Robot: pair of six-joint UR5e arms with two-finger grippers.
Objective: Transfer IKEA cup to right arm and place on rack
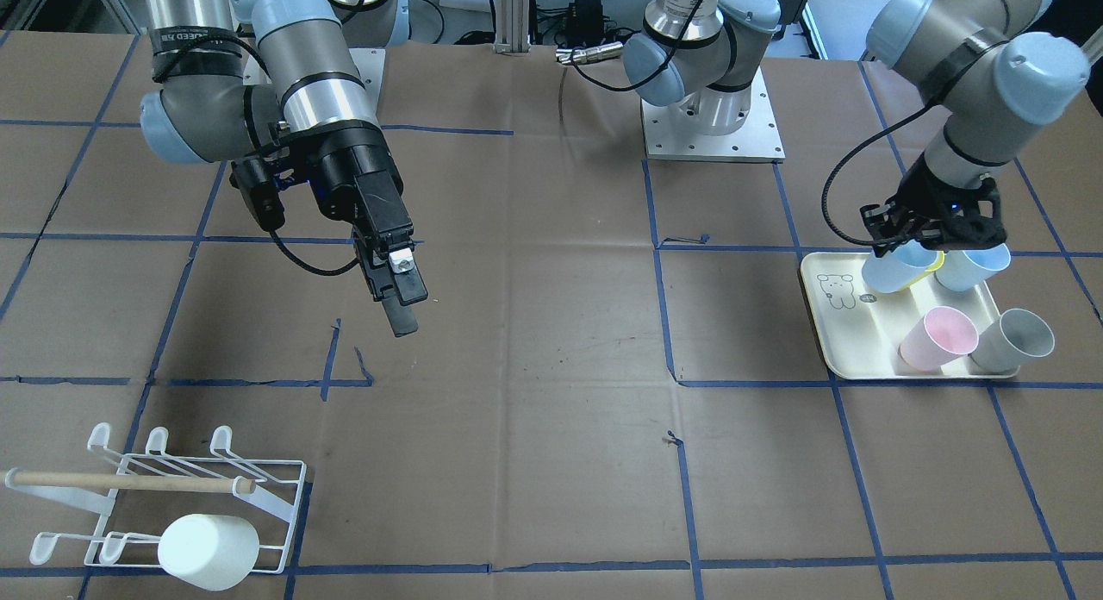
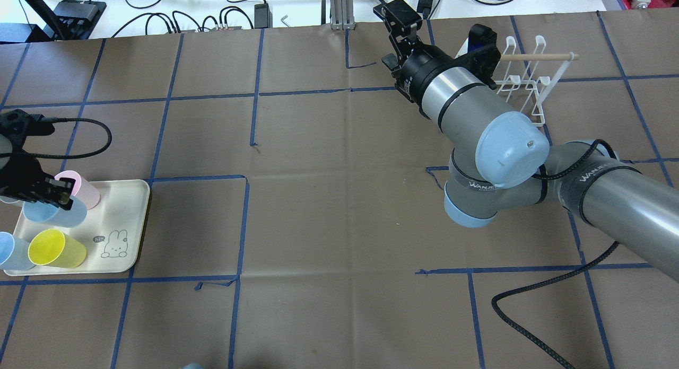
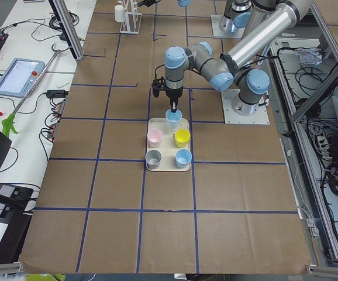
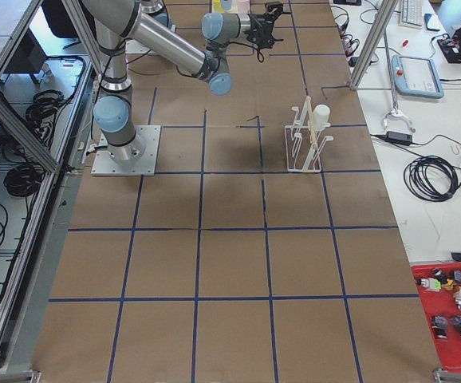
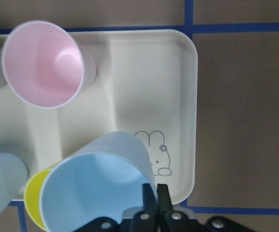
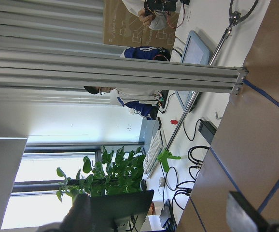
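table: wide open paper between tray and rack | right arm: raised over right half, right gripper spread wide, well apart from blue cup | rack: operators'-side edge | tray: left half | blue cup: tilted over tray's robot-side edge, rim pinched by left gripper

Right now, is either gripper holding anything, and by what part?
The left gripper pinches a blue cup by its rim; the right gripper is open, empty.

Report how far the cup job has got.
Done: one white cup lies on the rack. In hand: the left gripper pinches the rim of a blue cup over the tray. Left: handover to the open, empty right gripper, then racking.
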